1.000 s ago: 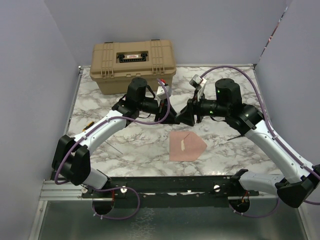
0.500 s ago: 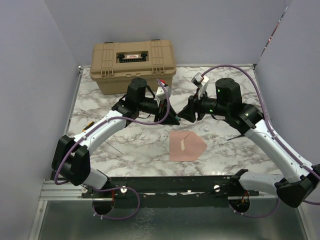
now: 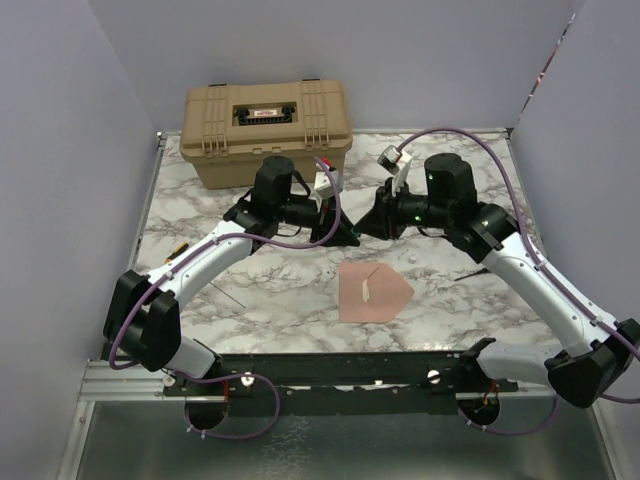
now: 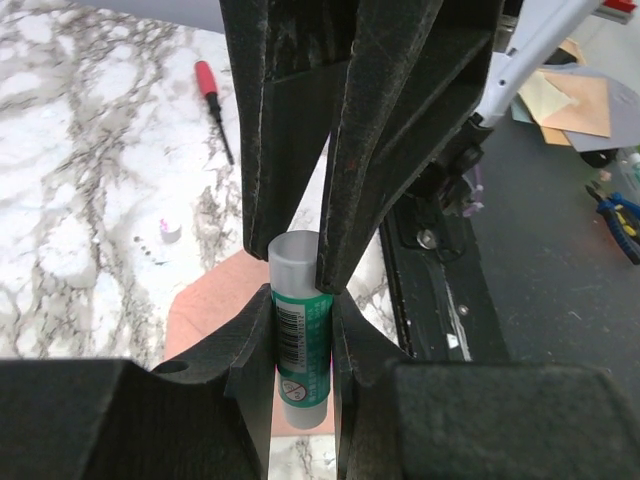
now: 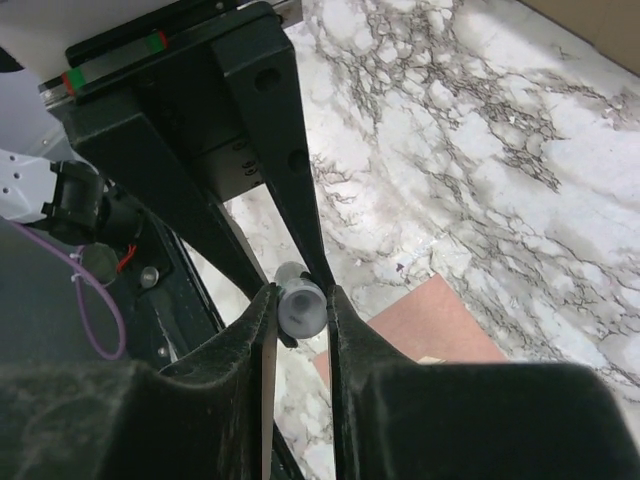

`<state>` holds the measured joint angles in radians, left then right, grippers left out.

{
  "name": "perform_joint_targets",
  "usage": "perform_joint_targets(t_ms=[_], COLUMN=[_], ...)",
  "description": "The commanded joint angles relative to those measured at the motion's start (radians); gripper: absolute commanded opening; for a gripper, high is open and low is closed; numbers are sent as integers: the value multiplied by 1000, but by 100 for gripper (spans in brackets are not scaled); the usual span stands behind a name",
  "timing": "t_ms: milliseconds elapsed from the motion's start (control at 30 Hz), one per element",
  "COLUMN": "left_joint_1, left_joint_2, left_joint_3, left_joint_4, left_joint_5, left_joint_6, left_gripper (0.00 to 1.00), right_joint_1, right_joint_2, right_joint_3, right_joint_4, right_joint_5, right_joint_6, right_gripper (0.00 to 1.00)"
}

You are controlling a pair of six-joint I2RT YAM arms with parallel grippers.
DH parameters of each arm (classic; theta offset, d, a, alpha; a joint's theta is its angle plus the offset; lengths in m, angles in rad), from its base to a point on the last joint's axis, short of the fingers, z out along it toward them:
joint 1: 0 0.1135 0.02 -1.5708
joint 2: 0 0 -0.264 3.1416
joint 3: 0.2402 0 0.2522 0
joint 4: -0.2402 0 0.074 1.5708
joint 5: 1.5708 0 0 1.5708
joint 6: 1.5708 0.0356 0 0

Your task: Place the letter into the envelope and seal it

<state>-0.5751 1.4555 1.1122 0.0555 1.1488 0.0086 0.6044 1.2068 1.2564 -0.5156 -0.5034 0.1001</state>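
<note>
**Both grippers on the glue stick, above the envelope**

Nearest me, the two arm bases sit on the black rail (image 3: 350,368) at the table's front edge. Just beyond it, the pinkish-brown envelope (image 3: 372,290) lies flat on the marble table (image 3: 190,200), roughly midway between the arms. Its pointed flap is spread out towards the right, and a small pale strip (image 3: 366,290) lies on its face. I cannot pick out the letter as a separate sheet in any view.

Past the envelope and higher up, the two wrists meet tip to tip in the air. The left gripper (image 4: 300,310) is clamped on the body of a glue stick (image 4: 300,355) with a green label and barcode, its fingers pressing on both sides. From the opposite side, the right gripper (image 5: 302,295) has its fingers against the stick's frosted cap (image 5: 300,308), one on each side, so it is pinching that end. In the left wrist view the envelope shows on the table below the stick.

To the right, a red-handled screwdriver (image 4: 210,95) lies on the marble, well apart from the envelope.

Farthest back, a tan toolbox (image 3: 265,130) stands closed against the rear wall, behind the left wrist.
</note>
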Motion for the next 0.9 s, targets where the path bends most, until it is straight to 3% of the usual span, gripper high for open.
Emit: perform_joint_targets(t_ms=[0,33,233,400,567,733,867], left_joint_1=[0,0,0,-3,-2,-2,-2], left_joint_2=[-39,-43,-61,-73,-103,-115,-118], left_joint_3=[8,5,-37,-59,-95,-103,-88], left_joint_4=[35,52,160,196,166,82,52], left_joint_5=[-195,-246,-496,-638,-616,-521,-439], left_joint_6=[5,-2,-65,-76,-95,-107,-132], left_gripper=[0,0,0,0,0,0,0], right_joint_1=[-1,0,0,3,4,-15,-32], right_joint_2=[38,44,122,199,181,80,-13], right_joint_3=[-23,-28,-8,85,30,-28,-129], right_joint_4=[16,37,93,-73,75,203,304], right_joint_5=[13,33,205,636,648,423,192], right_joint_6=[73,110,366,754,819,609,433], right_gripper=[5,1,1,1,1,52,62])
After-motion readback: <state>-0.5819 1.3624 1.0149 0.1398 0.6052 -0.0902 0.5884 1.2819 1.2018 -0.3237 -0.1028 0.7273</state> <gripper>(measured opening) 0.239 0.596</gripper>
